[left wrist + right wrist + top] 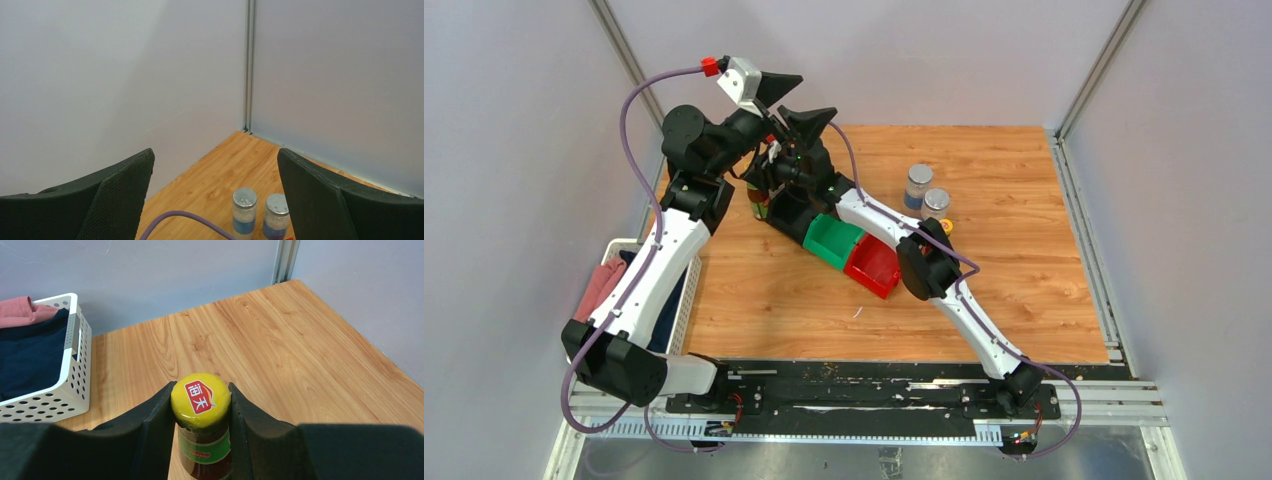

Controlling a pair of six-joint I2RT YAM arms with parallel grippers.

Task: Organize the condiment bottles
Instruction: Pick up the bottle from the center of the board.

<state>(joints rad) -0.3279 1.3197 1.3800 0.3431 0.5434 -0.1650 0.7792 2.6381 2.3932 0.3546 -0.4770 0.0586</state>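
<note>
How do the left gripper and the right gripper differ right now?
The left gripper is wide open; the right gripper is shut. The left gripper holds nothing; the right gripper pinches the yellow-capped brown bottle by its cap. The left gripper points toward the two shakers; the right gripper points toward the left wall. Both are the same dark two-finger design.

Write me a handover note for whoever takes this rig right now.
Left hand: open, empty, raised at the far side.
Right hand: shut on the cap of an upright brown bottle, at the black bin; whether it is in the bin or beside it, cannot tell.
Two shakers stand together on the table, far right, outside the bins.
Green bin and red bin: no bottles seen in them.
Another yellow-capped bottle is partly in view beside the shakers.
Left to do: place this bottle, then the other bottle and the shakers.
</note>
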